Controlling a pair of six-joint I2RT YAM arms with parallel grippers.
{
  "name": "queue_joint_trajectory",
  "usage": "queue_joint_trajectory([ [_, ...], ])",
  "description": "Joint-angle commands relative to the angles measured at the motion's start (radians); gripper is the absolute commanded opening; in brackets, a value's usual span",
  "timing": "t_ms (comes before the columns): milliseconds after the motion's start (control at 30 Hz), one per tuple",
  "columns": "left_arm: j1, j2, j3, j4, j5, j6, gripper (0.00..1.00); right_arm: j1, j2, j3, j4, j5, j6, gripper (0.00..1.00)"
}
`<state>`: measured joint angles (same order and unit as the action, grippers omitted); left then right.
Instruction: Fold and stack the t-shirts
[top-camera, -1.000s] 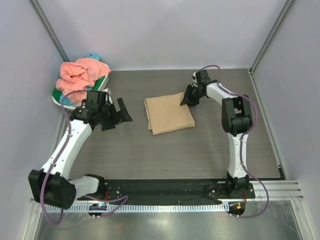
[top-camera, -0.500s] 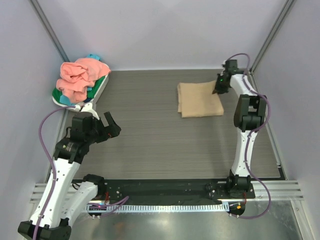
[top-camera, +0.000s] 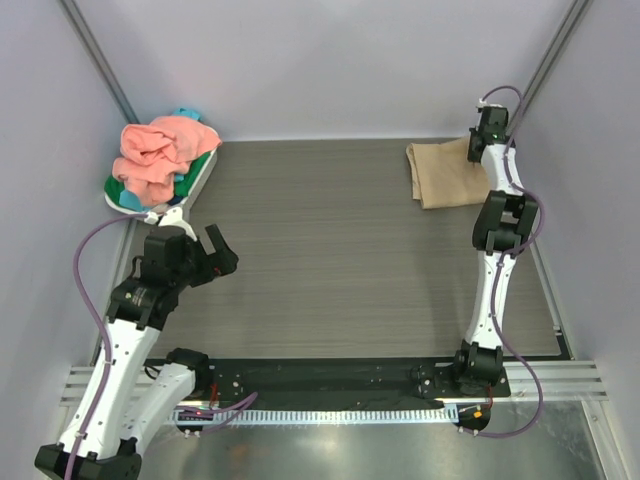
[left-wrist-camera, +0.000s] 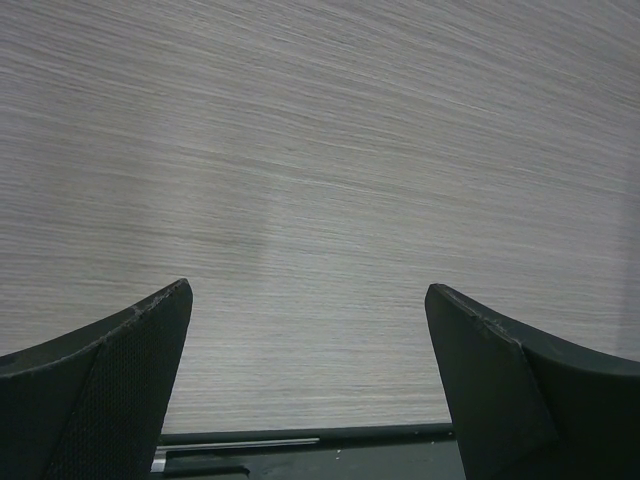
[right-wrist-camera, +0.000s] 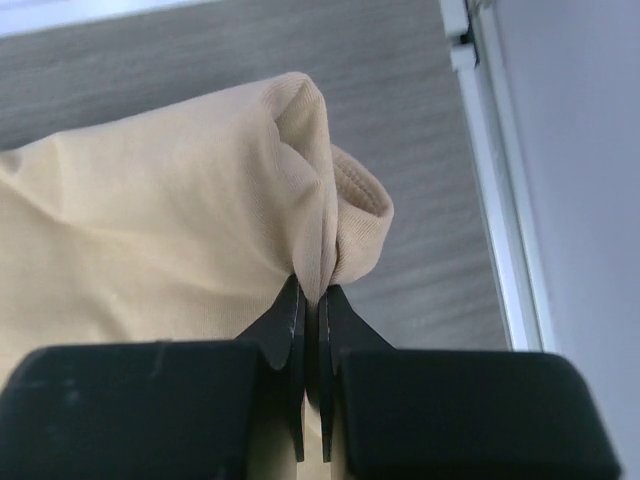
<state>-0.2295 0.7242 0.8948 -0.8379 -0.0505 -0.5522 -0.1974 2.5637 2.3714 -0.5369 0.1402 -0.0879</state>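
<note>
Top external view has the tan t-shirt (top-camera: 445, 172) lying folded in a rough rectangle at the far right corner of the counter (top-camera: 330, 270). The right fingers (right-wrist-camera: 290, 312) are pressed together on a bunched-up bit of its edge. From the right wrist view they're pinching a little peak of cloth, with a hemmed edge curling over beside it. My guess is this is the parking step, making tan the bottom of the stack. To do it well I'd lower that pinch right down to the surface before letting go, so the fold doesn't spring up or skew. I'd also watch the metal rail (right-wrist-camera: 490, 180) just beside it. The left fingers (left-wrist-camera: 120, 360) are spread wide over bare counter, holding nothing. The other shirts are well apart at the far left, heaped in the white basket (top-camera: 196, 185): salmon pink shirt (top-camera: 160, 150) on top, green shirt (top-camera: 200, 163) and a bit of teal shirt (top-camera: 186, 113) peeking out. The tan fabric looks like soft matte jersey, floppy stuff. The counter is streaky grey woodgrain, smooth-looking, and the finger pads are black with a fine mesh texture.
</note>
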Motion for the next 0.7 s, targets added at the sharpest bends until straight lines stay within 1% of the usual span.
queue_joint_trajectory([
  [0,-0.002,0.001,-0.002,0.019,-0.029,-0.011,1.00,-0.003,0.048,0.110,0.161,0.125,-0.101,0.01],
  [67,-0.002,0.009,-0.005,0.023,-0.026,-0.011,1.00,-0.016,0.064,0.137,0.186,0.151,-0.098,0.01],
  [200,-0.004,0.018,-0.002,0.020,-0.031,-0.011,1.00,-0.042,0.075,0.124,0.288,0.168,-0.076,0.01],
  [333,-0.004,0.009,-0.008,0.023,-0.034,-0.011,1.00,-0.046,0.090,0.123,0.333,0.185,-0.062,0.01],
  [433,-0.002,0.014,-0.010,0.028,-0.032,-0.011,1.00,-0.046,0.098,0.121,0.376,0.217,-0.068,0.06],
  [500,-0.004,0.026,-0.008,0.026,-0.034,-0.011,1.00,-0.047,0.101,0.123,0.402,0.216,-0.072,0.16],
  [533,-0.002,0.027,-0.007,0.023,-0.031,-0.011,1.00,-0.048,0.102,0.123,0.425,0.210,-0.075,0.23],
  [567,-0.004,0.029,-0.007,0.023,-0.031,-0.011,1.00,-0.047,0.098,0.126,0.436,0.210,-0.072,0.44],
  [600,-0.002,0.027,-0.008,0.025,-0.029,-0.011,1.00,-0.046,0.093,0.124,0.446,0.213,-0.066,0.62],
  [667,-0.004,0.026,-0.008,0.026,-0.029,-0.011,1.00,-0.048,0.076,0.117,0.446,0.223,-0.050,0.88],
])
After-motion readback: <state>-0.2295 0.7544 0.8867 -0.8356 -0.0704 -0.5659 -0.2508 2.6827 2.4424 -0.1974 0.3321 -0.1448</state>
